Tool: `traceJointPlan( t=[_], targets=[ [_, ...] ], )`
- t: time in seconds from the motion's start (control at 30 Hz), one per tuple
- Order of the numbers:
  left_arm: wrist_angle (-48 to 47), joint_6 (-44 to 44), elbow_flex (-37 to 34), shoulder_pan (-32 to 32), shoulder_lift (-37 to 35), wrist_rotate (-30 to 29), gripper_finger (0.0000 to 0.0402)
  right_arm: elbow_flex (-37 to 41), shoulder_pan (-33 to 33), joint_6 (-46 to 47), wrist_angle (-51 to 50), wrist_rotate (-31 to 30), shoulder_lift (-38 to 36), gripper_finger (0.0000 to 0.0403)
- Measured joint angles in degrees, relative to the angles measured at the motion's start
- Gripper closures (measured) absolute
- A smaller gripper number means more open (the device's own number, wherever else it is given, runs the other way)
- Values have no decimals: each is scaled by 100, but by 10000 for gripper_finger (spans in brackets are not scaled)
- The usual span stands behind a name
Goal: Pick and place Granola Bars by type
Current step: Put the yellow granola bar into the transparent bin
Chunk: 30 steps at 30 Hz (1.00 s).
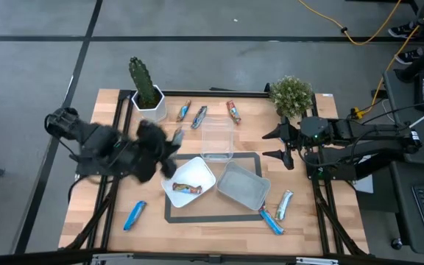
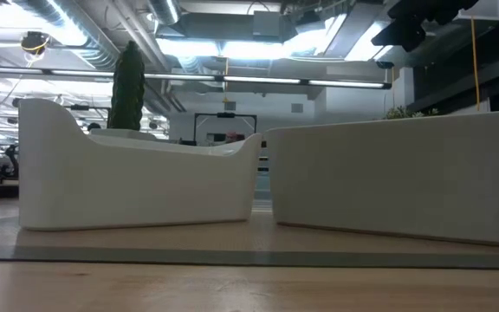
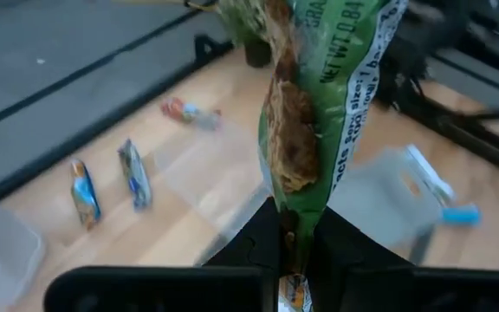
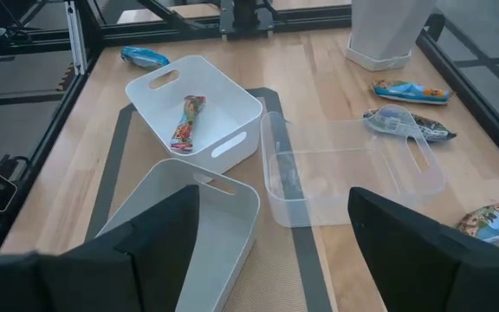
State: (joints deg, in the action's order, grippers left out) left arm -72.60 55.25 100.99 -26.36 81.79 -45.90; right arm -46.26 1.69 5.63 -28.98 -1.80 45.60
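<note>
My left gripper [image 1: 166,149] hovers over the table left of the clear tub [image 1: 217,138], shut on a green-brown granola bar [image 3: 319,104]. A red-orange bar [image 4: 187,123] lies flat in the white tub [image 1: 190,184]. The grey tub [image 1: 240,185] sits beside it. Other bars lie on the wood: three [image 1: 199,116] along the far side, a blue one [image 1: 134,215] near-left, and two [image 1: 277,212] near-right. My right gripper [image 1: 284,143] waits open, right of the clear tub. My left gripper pinches the green-brown bar between its two fingers by one end of the wrapper [image 3: 291,227]. The rest of the bar sticks out straight ahead past the fingertips. It is lifted clear of the table.
A cactus in a white pot [image 1: 147,92] stands at the far left and a small bushy plant [image 1: 291,96] at the far right. The white and grey tubs sit on a dark-framed mat [image 1: 197,218]. In the low view both tubs [image 2: 137,182] fill the picture.
</note>
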Motion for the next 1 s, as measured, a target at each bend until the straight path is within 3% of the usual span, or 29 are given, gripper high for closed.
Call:
traceJointPlan(
  t=[0.2,0.3,0.4,0.57,1.0],
  targets=[
    [2154,-2372,4,1846,201,1197,382,0,0,-160,-2,-2,0,107],
    [3024,-3012,2,2458,347,1966,382,0,0,-162,1,-2,0,107],
    [3260,-3160,10,2771,398,2345,382,0,2,-162,1,0,-2,107],
    [2891,-3140,4,3085,759,2586,382,0,2,-153,-2,35,0,107],
    [2714,-2914,-595,3606,2770,3733,382,0,2,-296,-15,44,0,107]
  ],
)
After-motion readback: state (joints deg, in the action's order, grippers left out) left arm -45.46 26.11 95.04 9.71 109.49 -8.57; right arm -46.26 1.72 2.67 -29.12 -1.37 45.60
